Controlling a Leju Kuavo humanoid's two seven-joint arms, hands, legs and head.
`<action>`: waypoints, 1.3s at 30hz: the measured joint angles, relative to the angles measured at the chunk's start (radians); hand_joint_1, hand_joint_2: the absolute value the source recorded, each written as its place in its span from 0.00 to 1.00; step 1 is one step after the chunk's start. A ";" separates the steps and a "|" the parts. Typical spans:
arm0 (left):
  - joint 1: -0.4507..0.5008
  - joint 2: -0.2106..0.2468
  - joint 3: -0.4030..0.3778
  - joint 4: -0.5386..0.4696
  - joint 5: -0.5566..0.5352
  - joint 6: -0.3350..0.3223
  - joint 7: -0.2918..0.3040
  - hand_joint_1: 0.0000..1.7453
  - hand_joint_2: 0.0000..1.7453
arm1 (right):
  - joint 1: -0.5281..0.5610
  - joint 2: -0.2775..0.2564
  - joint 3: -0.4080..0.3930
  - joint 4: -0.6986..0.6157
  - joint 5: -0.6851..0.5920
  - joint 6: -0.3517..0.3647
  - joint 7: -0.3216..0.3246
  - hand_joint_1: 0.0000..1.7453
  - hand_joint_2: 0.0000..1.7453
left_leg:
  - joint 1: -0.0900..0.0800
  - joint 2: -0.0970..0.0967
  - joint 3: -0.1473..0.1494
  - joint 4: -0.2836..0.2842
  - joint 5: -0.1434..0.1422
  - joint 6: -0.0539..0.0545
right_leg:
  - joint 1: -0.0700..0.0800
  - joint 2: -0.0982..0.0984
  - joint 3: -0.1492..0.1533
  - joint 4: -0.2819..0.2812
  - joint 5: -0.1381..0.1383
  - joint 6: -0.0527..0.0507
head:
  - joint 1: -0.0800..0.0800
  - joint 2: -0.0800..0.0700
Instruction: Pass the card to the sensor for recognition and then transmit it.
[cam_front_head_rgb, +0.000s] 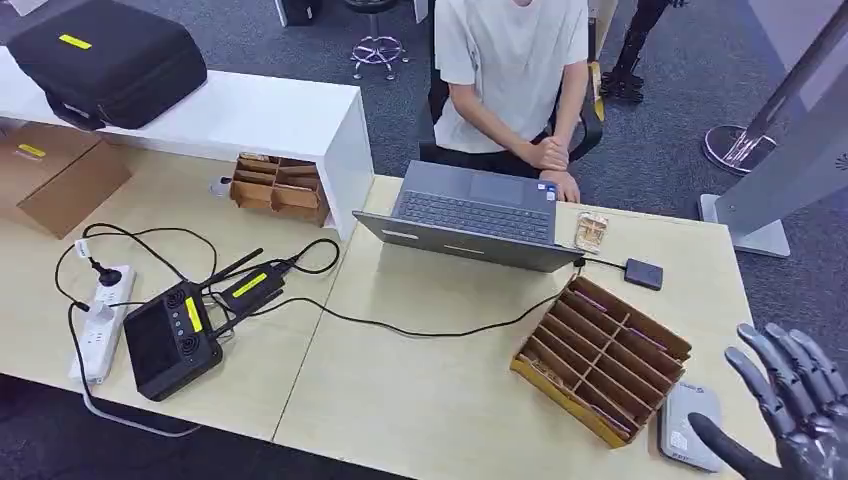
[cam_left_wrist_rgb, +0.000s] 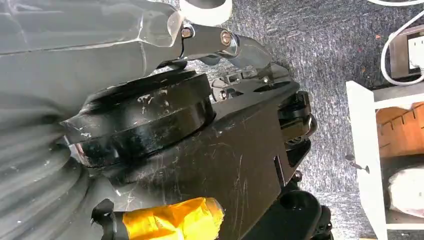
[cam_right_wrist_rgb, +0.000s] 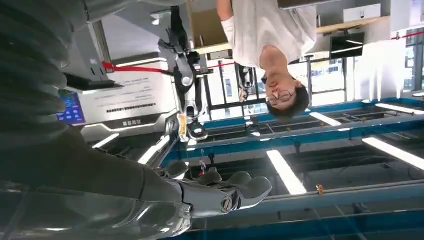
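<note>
— Where is the right hand (cam_front_head_rgb: 795, 400) seen?
— At the table's (cam_front_head_rgb: 430, 400) right edge, raised, fingers apart, nothing held. In the right wrist view, a person (cam_right_wrist_rgb: 272, 45) is shown beyond its fingertips.
— And the cards?
— In the cardboard rack (cam_front_head_rgb: 603, 358) near the front right corner; a grey reader (cam_front_head_rgb: 690, 425) lies beside it.
— The left hand?
— Its state cannot be told.

The head view is looking down from high onto the table (cam_front_head_rgb: 450, 400) and the seated person (cam_front_head_rgb: 515, 70). The right wrist view, turned upside down, is facing the same person (cam_right_wrist_rgb: 270, 35). The left wrist view is pointing at the floor (cam_left_wrist_rgb: 330, 55), very near.
</note>
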 joint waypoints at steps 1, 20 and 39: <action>0.000 0.000 0.000 0.000 0.000 0.000 0.000 0.00 1.00 | 0.000 0.000 -0.001 0.000 0.000 0.000 0.000 0.00 1.00 | 0.000 0.000 0.000 0.000 0.000 0.000 | 0.000 0.000 0.000 0.000 0.000 0.000 | 0.000 0.000; -0.005 -0.002 0.015 0.000 0.021 0.005 0.024 0.00 1.00 | 0.084 0.076 0.133 0.084 -0.123 0.037 0.094 0.00 1.00 | 0.001 0.002 0.001 -0.001 0.000 0.000 | 0.001 0.001 0.000 0.000 0.000 0.000 | 0.001 0.000; -0.008 -0.004 0.015 0.000 0.018 0.006 0.035 0.00 1.00 | 0.015 0.146 0.300 0.263 -0.171 0.025 0.093 0.00 1.00 | 0.000 0.001 0.001 -0.001 0.000 0.000 | 0.001 0.001 0.000 0.000 0.000 0.000 | 0.000 0.000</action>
